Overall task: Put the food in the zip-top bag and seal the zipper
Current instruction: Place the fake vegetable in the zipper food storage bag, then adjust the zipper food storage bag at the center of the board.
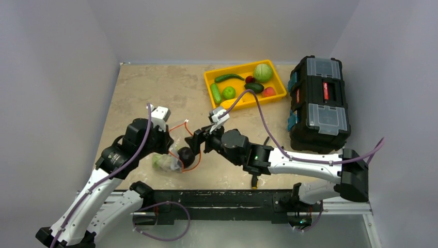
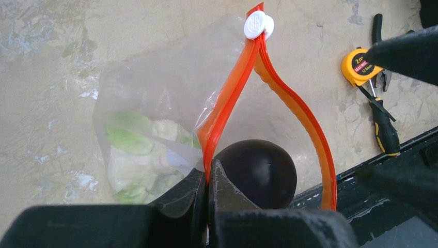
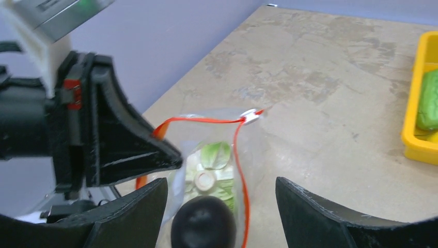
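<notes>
left fingers [image 2: 181,204] pinch orange zipper [image 2: 227,98]; clear bag [image 2: 155,93] gapes around dark eggplant [image 2: 261,173]

tabletop [image 1: 155,93]: tan, with pale blotches
far side: a yellow tray [image 1: 209,87] sits on it
right side: a big black toolbox [image 1: 317,103] stands just beside the tray
front left: a clear zip-top bag [image 2: 155,103] with an orange-red zipper [image 2: 232,98] rests on it
front edge: a yellow tape measure [image 2: 356,67] and a black-and-yellow screwdriver [image 2: 385,124] lie touching each other

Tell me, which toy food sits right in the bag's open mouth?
The dark purple eggplant. It sits between the two sides of the orange zipper; the cauliflower lies deeper in the bag.
</notes>
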`<control>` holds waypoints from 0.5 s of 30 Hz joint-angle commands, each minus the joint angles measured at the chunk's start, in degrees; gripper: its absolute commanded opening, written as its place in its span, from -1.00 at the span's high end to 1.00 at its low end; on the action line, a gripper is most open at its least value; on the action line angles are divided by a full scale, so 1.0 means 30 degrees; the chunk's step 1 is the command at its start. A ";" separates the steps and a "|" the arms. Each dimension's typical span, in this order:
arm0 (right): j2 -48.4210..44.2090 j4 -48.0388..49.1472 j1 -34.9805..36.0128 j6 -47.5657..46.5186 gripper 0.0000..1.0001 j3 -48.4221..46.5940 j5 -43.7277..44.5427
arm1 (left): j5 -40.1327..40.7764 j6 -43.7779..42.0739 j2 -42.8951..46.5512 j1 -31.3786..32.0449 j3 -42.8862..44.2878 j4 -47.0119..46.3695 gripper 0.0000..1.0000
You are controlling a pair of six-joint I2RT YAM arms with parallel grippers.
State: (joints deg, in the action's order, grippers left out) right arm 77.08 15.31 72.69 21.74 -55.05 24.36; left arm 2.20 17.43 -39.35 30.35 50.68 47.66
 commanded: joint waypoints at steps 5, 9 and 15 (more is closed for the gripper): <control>-0.0150 -0.1973 -0.0587 0.2866 -0.36 0.0975 -0.1880 | 0.0094 0.0050 0.0244 -0.0058 -0.0020 -0.0683 1.00; 0.0215 -0.2267 -0.0586 0.4138 0.08 0.1694 -0.2405 | 0.0106 0.0076 0.0266 -0.0060 -0.0010 -0.0609 1.00; 0.0932 -0.1309 -0.0585 0.4491 0.28 0.1196 -0.3263 | -0.0059 0.0196 0.0579 -0.0059 -0.0092 -0.0686 1.00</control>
State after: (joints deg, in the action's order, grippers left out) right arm 78.81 8.56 70.83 33.08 -49.17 16.80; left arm 2.17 17.45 -38.65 30.35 50.68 47.68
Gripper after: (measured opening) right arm 0.360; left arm 0.003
